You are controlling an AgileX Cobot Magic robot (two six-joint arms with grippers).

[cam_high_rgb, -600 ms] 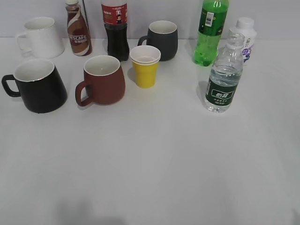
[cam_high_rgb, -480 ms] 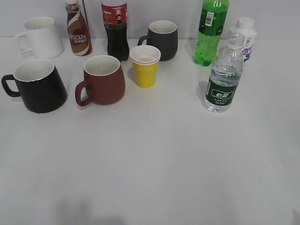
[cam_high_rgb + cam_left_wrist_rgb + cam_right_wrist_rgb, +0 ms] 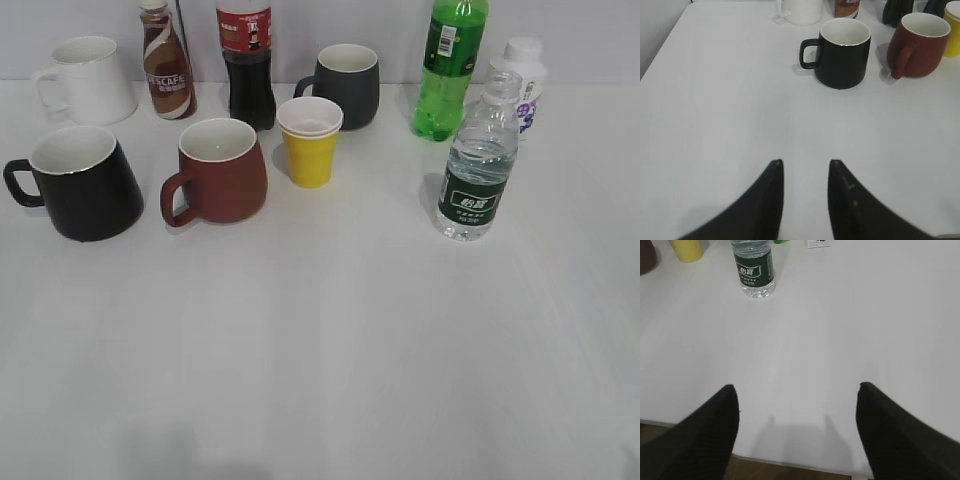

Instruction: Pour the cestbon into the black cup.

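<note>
The cestbon (image 3: 478,175), a clear ribbed bottle with a dark green label, stands upright on the right of the white table. It also shows at the top of the right wrist view (image 3: 755,270). The black cup (image 3: 82,183) stands at the left with its handle to the left, and its white inside looks empty. It also shows in the left wrist view (image 3: 844,54). My left gripper (image 3: 806,162) is open and empty, well short of the black cup. My right gripper (image 3: 796,386) is wide open and empty near the table's front edge, far from the bottle. Neither gripper shows in the exterior view.
A brown-red mug (image 3: 222,170) and a yellow paper cup (image 3: 310,142) stand between the cup and the bottle. Along the back stand a white mug (image 3: 88,78), a Nescafe bottle (image 3: 166,65), a cola bottle (image 3: 246,60), a dark grey mug (image 3: 347,85), a green soda bottle (image 3: 450,65) and a small white bottle (image 3: 522,80).
</note>
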